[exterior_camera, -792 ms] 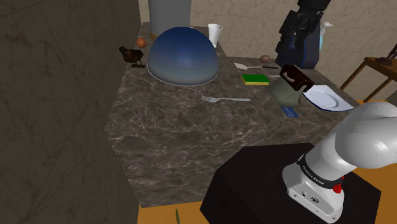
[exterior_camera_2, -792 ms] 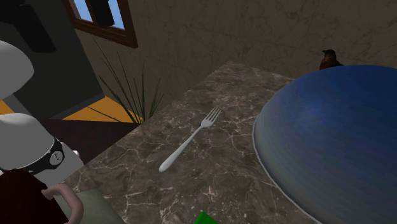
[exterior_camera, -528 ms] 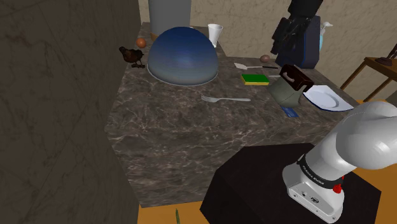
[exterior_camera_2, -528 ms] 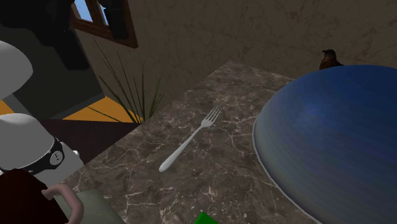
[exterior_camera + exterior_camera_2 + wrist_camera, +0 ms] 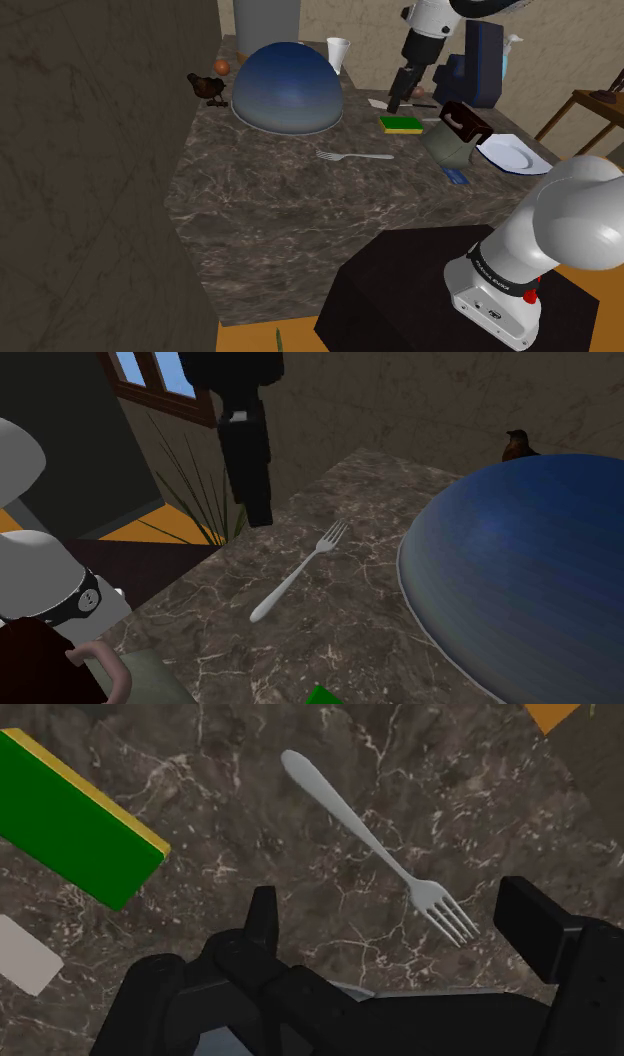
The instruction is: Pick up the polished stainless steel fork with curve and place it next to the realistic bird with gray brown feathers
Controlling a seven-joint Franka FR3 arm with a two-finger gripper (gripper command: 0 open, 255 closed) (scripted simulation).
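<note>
- The bird (image 5: 208,87) sits at the far corner of the marble counter (image 5: 280,205), on the shoulder view's left, with a small brownish ball (image 5: 222,66) just behind it.
- Next over is a big blue dome (image 5: 287,85), close beside the bird. There's a white cup (image 5: 339,50) behind the dome's right side.
- The fork (image 5: 354,156) lies flat on the counter on the stand's side of the dome, tines pointing to the shoulder view's left. It's well apart from the bird, and nothing is touching it.
- The gripper (image 5: 396,102) hangs in the air above the counter and points down. In the wrist view its fingers (image 5: 262,914) are spread wide with nothing in them, and the fork's tines show on the counter below, between them.
- A green sponge (image 5: 402,124) with a yellow underside lies just behind the fork's handle end.
- Farther right is a white plate (image 5: 512,155), near the counter's edge.
- The black stand (image 5: 400,290) is at the lower right.
</note>
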